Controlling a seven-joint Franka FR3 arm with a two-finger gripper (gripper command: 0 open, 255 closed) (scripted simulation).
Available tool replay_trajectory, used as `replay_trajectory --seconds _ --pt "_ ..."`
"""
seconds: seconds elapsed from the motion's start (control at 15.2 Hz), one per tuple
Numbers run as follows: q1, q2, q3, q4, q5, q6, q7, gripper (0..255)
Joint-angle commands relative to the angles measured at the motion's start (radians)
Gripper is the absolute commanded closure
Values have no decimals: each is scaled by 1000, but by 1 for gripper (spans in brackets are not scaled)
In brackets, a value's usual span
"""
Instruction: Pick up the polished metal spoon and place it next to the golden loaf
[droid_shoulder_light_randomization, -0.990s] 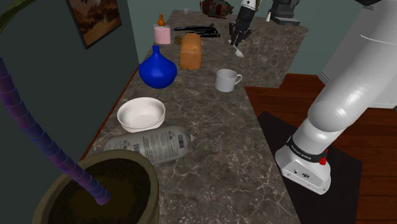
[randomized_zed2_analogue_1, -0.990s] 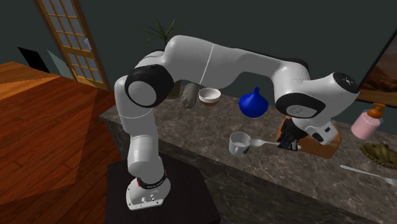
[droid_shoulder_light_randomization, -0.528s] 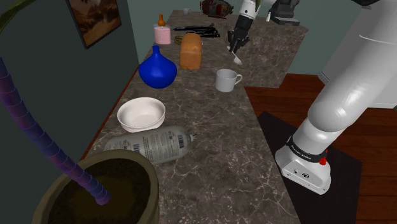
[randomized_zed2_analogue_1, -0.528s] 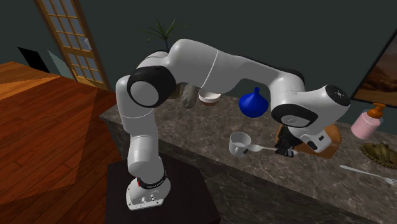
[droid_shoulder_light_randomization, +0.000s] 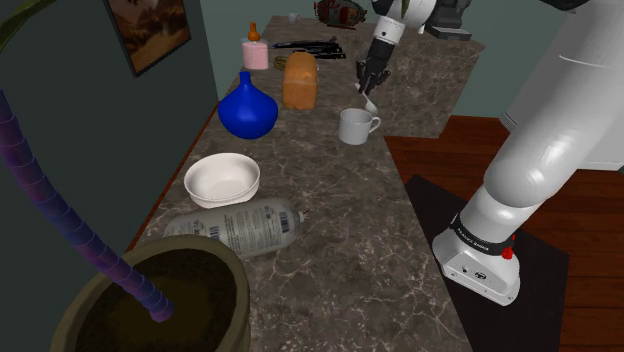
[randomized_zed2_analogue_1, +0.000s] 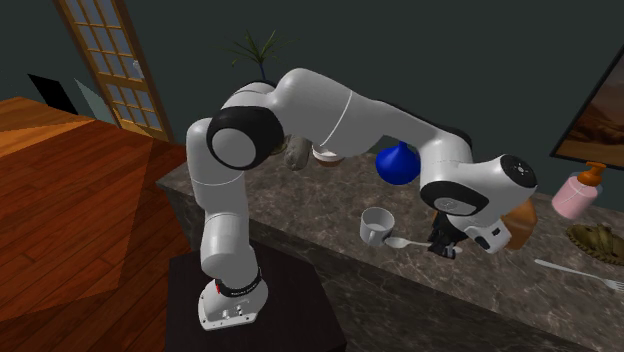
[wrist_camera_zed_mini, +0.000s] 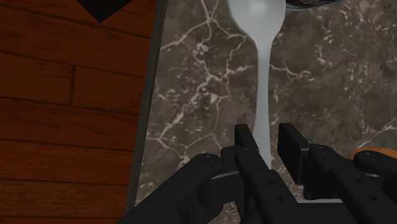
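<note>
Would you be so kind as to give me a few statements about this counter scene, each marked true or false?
1. The hand is shut on the handle of the spoon. True.
2. The spoon's bowl sits inside the white mug. False: it is beside the mug, outside it.
3. The white mug lies tipped over. False: it stands upright on the counter.
4. The clear bottle lies on its side next to the white bowl. True.
5. The loaf is on the wooden floor. False: it stands on the counter, near the pink bottle.
</note>
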Motion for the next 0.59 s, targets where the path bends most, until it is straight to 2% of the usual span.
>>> replay_trajectory --seconds 0.0,0.53 --pt "1 11 2 -17 8 27 -9 255" --pt "0 60 7 -67 40 117 -49 255"
